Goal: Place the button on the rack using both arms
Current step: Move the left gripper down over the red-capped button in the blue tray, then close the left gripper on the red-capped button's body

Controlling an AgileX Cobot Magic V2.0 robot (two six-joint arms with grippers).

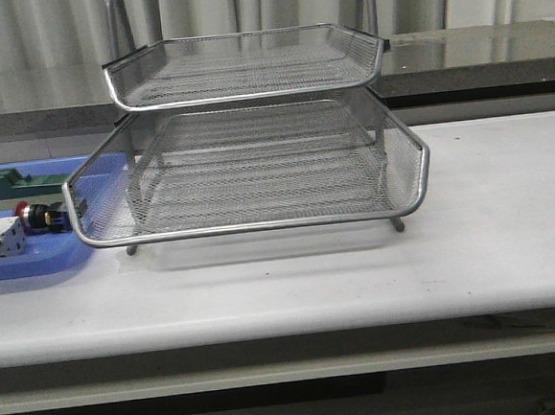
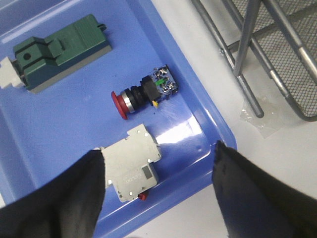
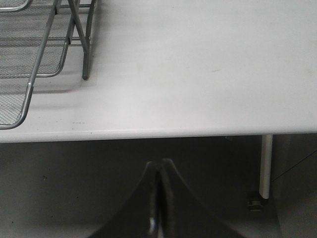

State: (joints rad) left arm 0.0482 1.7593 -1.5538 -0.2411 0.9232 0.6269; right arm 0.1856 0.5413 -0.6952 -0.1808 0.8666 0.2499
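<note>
**Meanwhile: button lying in blue tray, rack standing bare**

Forward over the table, the front view is showing the rack (image 1: 255,161) sitting mid-table with two mesh tiers in sight. The blue tray (image 1: 32,265) is lying just beside its left edge, and the button (image 1: 40,216) is showing there only as a small red-and-dark shape.

The left wrist view is giving the detail: the button (image 2: 143,91) is lying on its side in the tray (image 2: 59,124), between a green block (image 2: 62,52) and a white block (image 2: 132,166). The left gripper (image 2: 158,198) is hovering above with fingers partly open, gripping nothing.

The right wrist view is showing the right gripper (image 3: 158,208) pressed closed and empty, off the table edge (image 3: 198,131), with a rack leg (image 3: 85,49) near. Faint markings on the white block are proving too small to read.
</note>
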